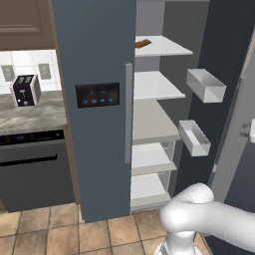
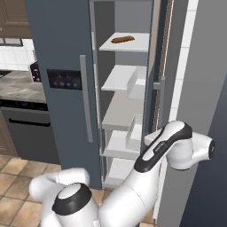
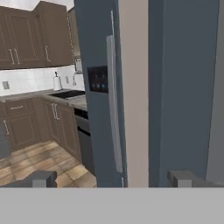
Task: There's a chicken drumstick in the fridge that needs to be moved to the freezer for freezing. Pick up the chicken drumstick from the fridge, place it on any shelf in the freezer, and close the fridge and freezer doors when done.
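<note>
Slate-blue, the freezer door [image 1: 94, 99] with its dark panel [image 1: 97, 95] stands closed in the left base view, while the fridge [image 1: 154, 114] beside it gapes open, a brown stick-shaped food [image 1: 143, 43] on its top shelf [image 1: 162, 47]; a toaster [image 1: 26, 89] sits on the tabletop [image 1: 30, 117]. The right base view shows the open fridge door [image 2: 204, 111] edge-on. In the hand view the end effector [image 3: 113, 179] has its fingertips [image 3: 41, 178] wide apart, empty, facing the freezer door's edge. The chicken drumstick is the brown food on the top shelf.
</note>
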Robot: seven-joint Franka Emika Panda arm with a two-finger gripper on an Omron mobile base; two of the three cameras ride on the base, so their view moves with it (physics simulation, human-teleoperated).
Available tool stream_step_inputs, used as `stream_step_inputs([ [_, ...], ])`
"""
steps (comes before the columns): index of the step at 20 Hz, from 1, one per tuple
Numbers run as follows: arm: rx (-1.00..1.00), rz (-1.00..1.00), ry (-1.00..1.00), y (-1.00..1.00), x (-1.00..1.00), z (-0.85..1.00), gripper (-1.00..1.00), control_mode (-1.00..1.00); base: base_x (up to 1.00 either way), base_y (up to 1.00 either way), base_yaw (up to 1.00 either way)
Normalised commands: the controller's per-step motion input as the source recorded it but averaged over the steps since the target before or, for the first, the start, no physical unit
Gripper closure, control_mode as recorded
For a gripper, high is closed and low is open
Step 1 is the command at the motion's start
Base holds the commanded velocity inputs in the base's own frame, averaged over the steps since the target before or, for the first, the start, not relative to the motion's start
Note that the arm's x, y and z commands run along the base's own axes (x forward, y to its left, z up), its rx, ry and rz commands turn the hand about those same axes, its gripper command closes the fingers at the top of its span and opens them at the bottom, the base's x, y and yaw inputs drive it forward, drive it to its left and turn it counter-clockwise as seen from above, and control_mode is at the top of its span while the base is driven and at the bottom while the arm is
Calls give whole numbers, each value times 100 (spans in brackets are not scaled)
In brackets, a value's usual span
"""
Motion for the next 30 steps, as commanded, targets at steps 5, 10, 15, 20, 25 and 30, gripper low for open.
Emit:
stream_step_inputs([
  [5,3,0,0,-37,15,-5,-100,-100,0,0,0],
  [10,2,0,0,-16,24,-7,-100,-100,0,0,0],
  [15,2,0,0,-12,21,-11,-100,-100,0,0,0],
  [20,1,0,0,0,37,-15,-100,-100,0,0,0],
  [25,2,0,0,-7,46,-17,-100,-100,0,0,0],
  [30,3,1,0,-5,32,-11,-100,-100,0,0,0],
])
